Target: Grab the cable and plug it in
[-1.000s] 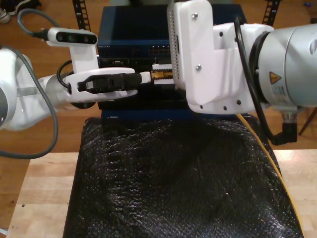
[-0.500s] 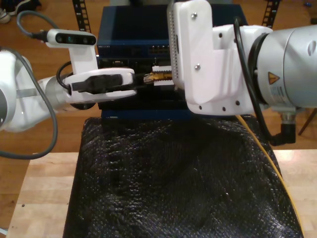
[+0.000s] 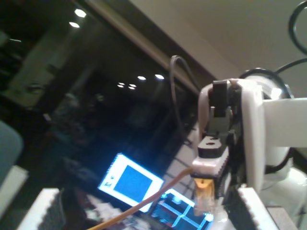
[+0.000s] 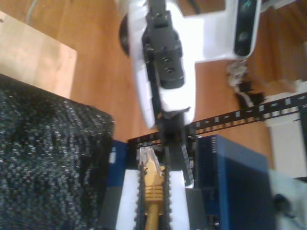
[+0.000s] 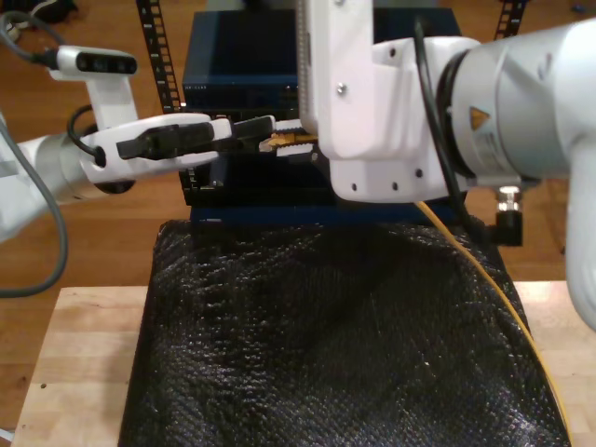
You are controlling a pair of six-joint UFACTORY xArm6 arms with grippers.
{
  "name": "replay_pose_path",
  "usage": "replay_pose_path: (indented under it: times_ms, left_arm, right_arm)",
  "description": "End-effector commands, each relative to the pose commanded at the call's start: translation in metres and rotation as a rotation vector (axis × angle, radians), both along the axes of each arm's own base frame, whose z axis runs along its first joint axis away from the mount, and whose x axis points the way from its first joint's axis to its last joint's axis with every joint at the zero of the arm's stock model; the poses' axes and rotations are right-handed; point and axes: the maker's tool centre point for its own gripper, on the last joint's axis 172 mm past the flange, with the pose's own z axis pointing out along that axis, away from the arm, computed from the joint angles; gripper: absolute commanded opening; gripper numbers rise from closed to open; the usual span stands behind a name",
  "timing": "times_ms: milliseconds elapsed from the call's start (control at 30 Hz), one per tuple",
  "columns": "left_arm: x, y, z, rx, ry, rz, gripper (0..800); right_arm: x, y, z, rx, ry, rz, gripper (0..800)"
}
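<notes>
My second pincer pinches the cable just behind its clear plug, above the far edge of the black mat. My first pincer (black fingers, pressed together) touches the plug tip, before the blue box.

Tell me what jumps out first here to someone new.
The yellow cable with its clear plug sits clamped in my second gripper, held mid-air in front of the blue rack unit. My first gripper reaches in from the exterior view's left, right at the plug. Below lies a black mat.
</notes>
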Motion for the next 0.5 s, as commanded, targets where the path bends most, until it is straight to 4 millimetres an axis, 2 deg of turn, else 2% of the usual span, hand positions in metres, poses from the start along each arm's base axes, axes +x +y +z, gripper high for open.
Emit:
replay_pose_path:
  times_ms: [67,167,267,500]
  left_arm:
    - [0.001,-0.001,-0.004,0.059,-0.027,0.012,800]
    - [0.006,0.003,-0.012,0.168,-0.080,0.038,800]
    - [0.005,0.010,-0.028,0.293,-0.128,0.037,800]
    - [-0.002,0.031,-0.071,0.612,-0.256,0.048,800]
  right_arm:
    - [0.009,-0.004,-0.003,0.002,0.041,-0.036,0]
    - [0.024,-0.023,-0.012,-0.014,0.105,-0.095,0]
    - [0.041,-0.054,-0.016,-0.016,0.175,-0.189,0]
    - [0.053,-0.109,-0.040,-0.079,0.325,-0.292,0]
